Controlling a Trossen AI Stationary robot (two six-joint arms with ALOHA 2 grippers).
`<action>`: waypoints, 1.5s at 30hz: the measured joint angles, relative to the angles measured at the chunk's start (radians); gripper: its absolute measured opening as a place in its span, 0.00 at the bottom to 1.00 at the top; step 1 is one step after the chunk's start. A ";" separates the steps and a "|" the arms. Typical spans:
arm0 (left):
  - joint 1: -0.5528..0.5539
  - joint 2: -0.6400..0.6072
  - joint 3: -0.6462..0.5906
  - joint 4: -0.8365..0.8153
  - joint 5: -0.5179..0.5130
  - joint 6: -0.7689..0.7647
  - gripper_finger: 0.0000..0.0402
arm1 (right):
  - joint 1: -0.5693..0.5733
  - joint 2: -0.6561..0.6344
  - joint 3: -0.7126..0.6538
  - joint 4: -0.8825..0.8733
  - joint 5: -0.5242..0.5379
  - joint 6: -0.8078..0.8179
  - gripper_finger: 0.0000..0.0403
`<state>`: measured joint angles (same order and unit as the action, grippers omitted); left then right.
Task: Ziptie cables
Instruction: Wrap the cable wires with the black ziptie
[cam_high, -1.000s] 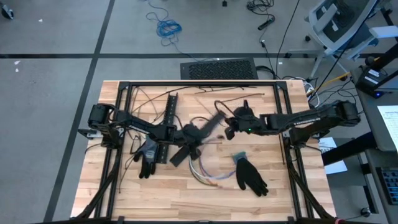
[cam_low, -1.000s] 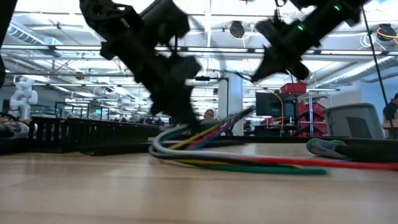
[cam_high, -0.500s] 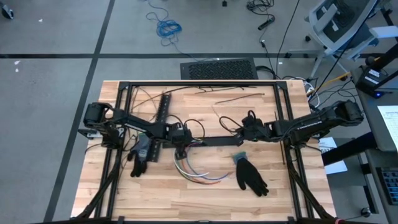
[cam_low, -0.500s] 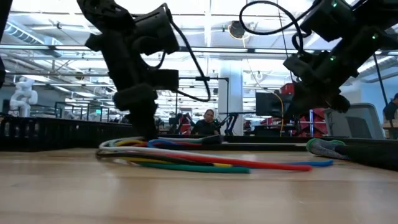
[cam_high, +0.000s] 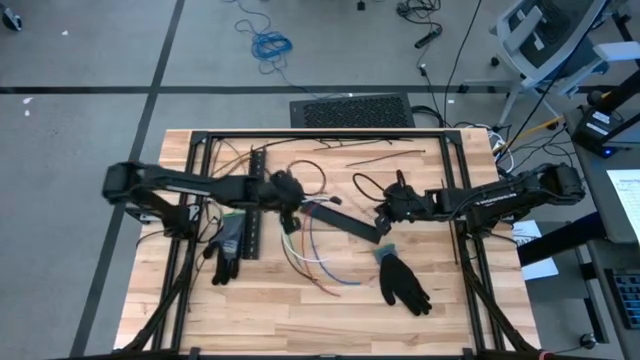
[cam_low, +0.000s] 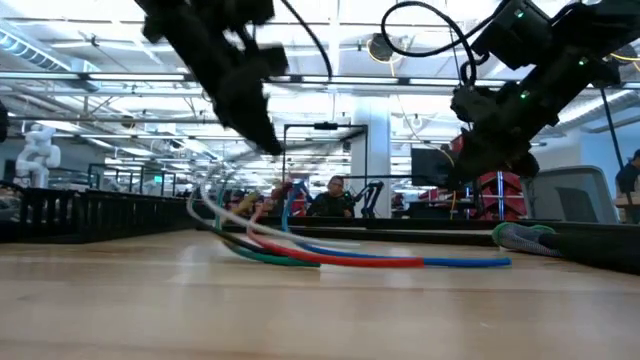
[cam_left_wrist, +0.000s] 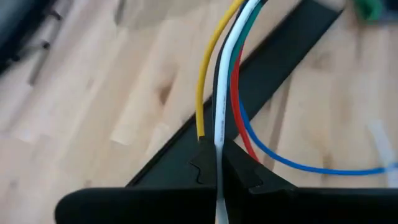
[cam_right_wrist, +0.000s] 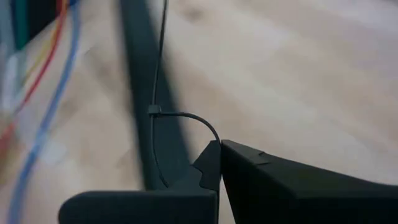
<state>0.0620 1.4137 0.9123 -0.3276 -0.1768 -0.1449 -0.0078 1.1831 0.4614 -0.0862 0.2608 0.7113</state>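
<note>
The left fingers (cam_left_wrist: 217, 163) are clamped on the cables (cam_high: 305, 240) and have lifted that end off the surface (cam_high: 460, 300); a moment ago they held the bundle lower. The wires now trail down from the fingers toward the right fingers (cam_high: 383, 215), which are pressed together, with a thin zip-tie loop (cam_right_wrist: 180, 121) just ahead of them. With the bundle raised, looping the tie around it looks possible next.

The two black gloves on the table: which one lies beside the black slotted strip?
The glove below the left arm, touching the slotted strip. The other glove lies apart, near the right arm.
</note>
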 joint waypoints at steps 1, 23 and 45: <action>-0.005 -0.037 0.000 -0.020 -0.021 -0.005 0.01 | 0.000 0.000 0.000 0.010 -0.050 -0.021 0.00; -0.058 -0.431 0.100 -0.397 -0.109 0.149 0.01 | 0.146 0.492 0.244 0.285 -0.398 -0.175 0.00; -0.058 -0.402 0.133 -0.528 -0.150 0.177 0.01 | 0.050 0.470 0.283 0.118 -0.197 -0.334 0.39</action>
<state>0.0040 1.0119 1.0456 -0.8556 -0.3273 0.0322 0.0426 1.6529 0.7441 0.0319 0.0643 0.3777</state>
